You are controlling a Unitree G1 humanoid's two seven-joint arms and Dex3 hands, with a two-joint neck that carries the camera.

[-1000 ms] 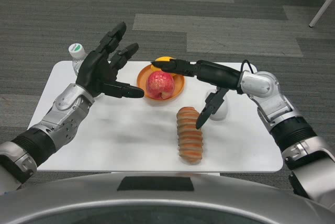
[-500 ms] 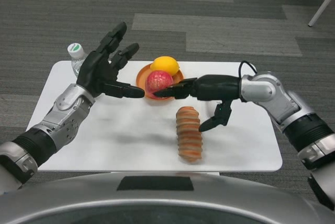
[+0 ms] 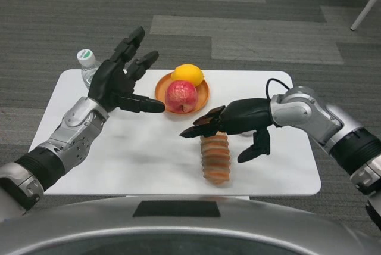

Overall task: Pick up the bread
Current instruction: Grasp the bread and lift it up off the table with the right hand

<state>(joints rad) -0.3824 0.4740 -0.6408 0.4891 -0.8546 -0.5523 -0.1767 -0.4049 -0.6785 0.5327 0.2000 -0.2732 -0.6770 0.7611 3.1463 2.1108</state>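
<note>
Right hand (image 3: 229,125) has dropped from over the orange plate (image 3: 202,96) to just above the far end of the ridged, golden-brown bread loaf (image 3: 215,159), fingers spread, thumb hanging right: grasp likely next. Loaf lies near-centre on the smooth white table (image 3: 149,148). Left hand (image 3: 119,79) hovers far-left, fingers splayed.

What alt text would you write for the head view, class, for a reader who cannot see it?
The robot's right hand hovers open over the far end of a ridged loaf of bread on a white table. Its left hand is raised open beside an orange plate holding an apple and a lemon, with a bottle behind.
</note>
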